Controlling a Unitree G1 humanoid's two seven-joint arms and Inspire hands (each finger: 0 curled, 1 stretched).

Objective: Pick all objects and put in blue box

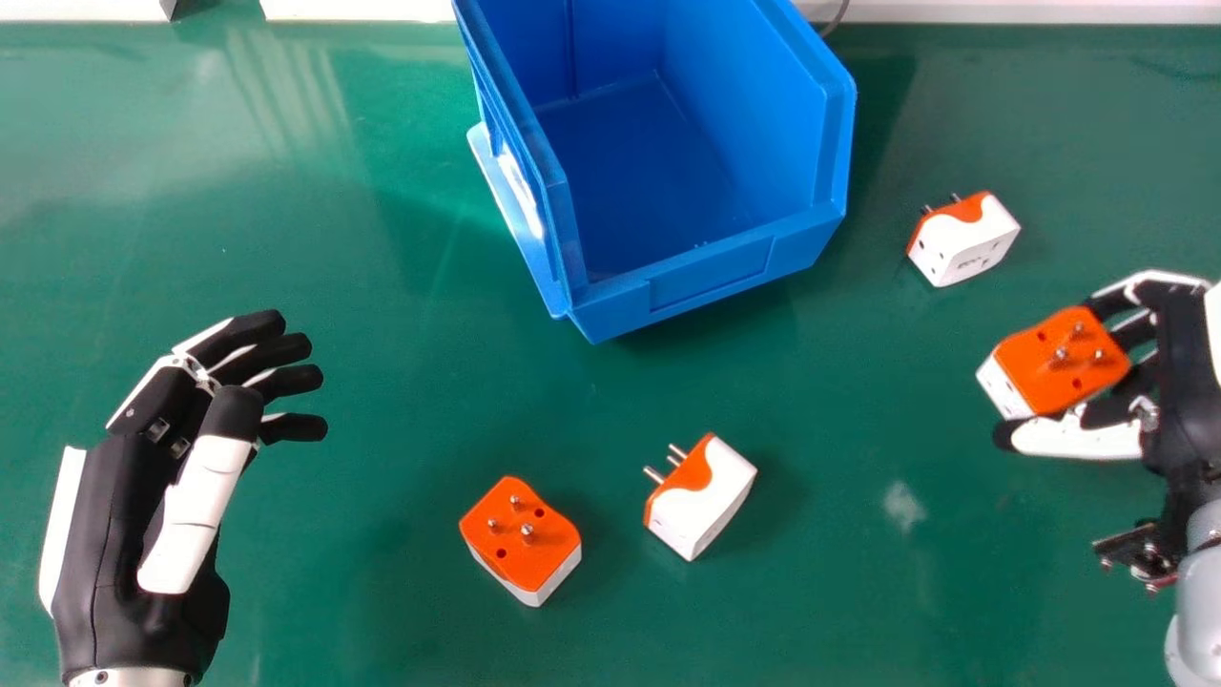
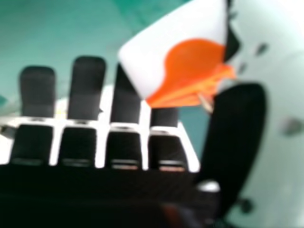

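The right hand [image 1: 1181, 377] grips a plug [image 1: 1040, 372] that partly hides its fingers; the left hand [image 1: 119, 534] has relaxed, open fingers. The head view's top edge crops the box [image 1: 711, 277].

A glossy green table [image 1: 382, 286] spreads across the scene. Along its far side, at the left, are two white panels, one at the far left corner [image 1: 76, 10] and another just to its right [image 1: 358, 10], with a dark gap between them. A pale strip [image 1: 1030, 13] runs along the far right, and a thin grey cable [image 1: 837, 19] curves beside its left part. Soft pale reflections streak the tabletop at far left, and a small whitish patch [image 1: 902, 506] marks the near right.
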